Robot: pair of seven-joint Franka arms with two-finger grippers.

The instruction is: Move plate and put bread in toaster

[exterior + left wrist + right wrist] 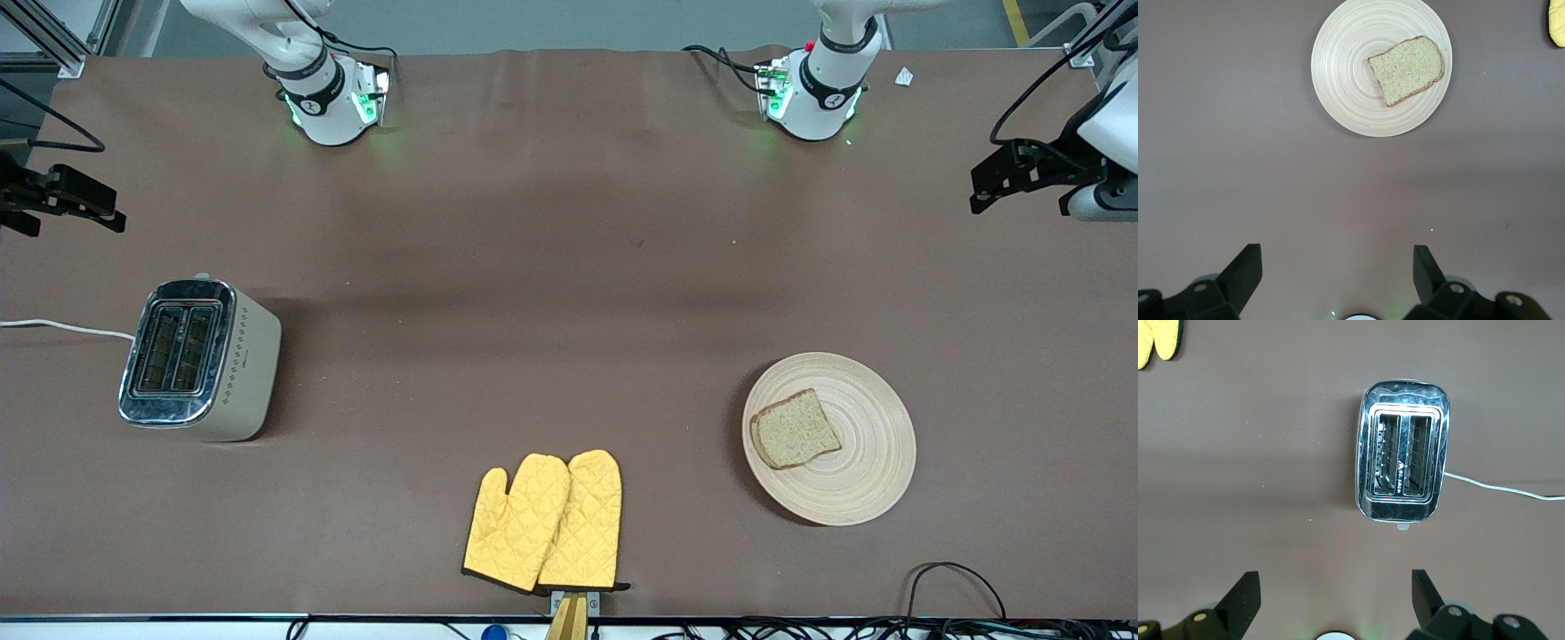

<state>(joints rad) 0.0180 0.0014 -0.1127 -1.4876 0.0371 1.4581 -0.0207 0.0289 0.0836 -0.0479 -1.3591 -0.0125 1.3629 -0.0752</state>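
My left gripper (1337,277) hangs above bare table at the left arm's end, fingers spread wide and holding nothing; my right gripper (1335,600) does likewise at the right arm's end. The bread (794,429) lies flat on the plate (867,471), toward the left arm's end. The toaster (200,357) stands toward the right arm's end; its slots look empty, though glare hides their depths. Two yellow oven mitts (544,522) lie nearest the front camera.
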